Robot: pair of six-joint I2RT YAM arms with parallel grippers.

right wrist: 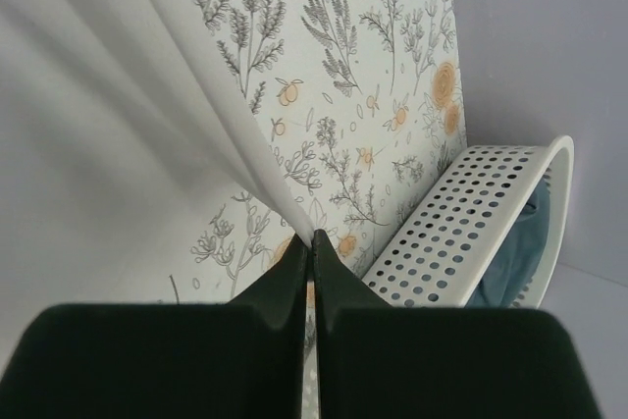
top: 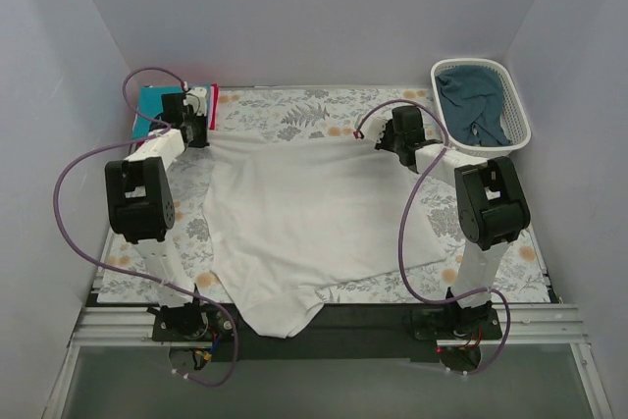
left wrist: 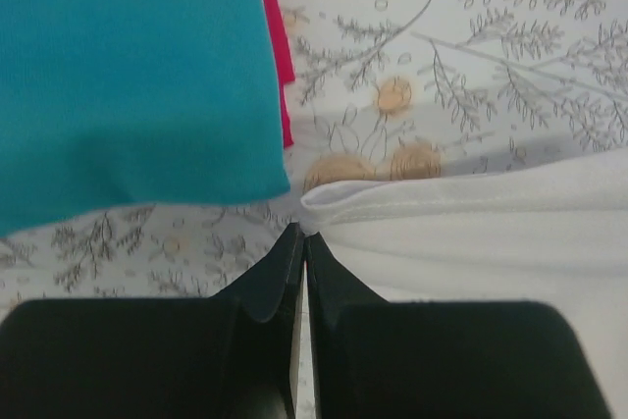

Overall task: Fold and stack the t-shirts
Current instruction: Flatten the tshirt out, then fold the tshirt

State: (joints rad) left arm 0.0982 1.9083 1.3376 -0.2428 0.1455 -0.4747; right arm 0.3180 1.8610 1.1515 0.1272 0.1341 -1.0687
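A white t-shirt [top: 314,213] lies spread over the middle of the floral tablecloth, its lower end hanging past the near edge. My left gripper [top: 196,134] is shut on the shirt's far left corner [left wrist: 329,198]. My right gripper [top: 392,139] is shut on its far right corner [right wrist: 285,208], which is lifted a little. A folded bright teal t-shirt [left wrist: 128,76] rests on a red one [left wrist: 278,41] at the far left; the top view shows the teal shirt [top: 149,105] beside my left gripper. A dark blue-teal t-shirt [top: 476,110] lies crumpled in the basket.
The white slatted basket [top: 515,100] stands at the far right corner, close to my right gripper, and its perforated wall [right wrist: 471,233] fills the right wrist view's lower right. Grey walls close in on three sides. Purple cables loop off both arms.
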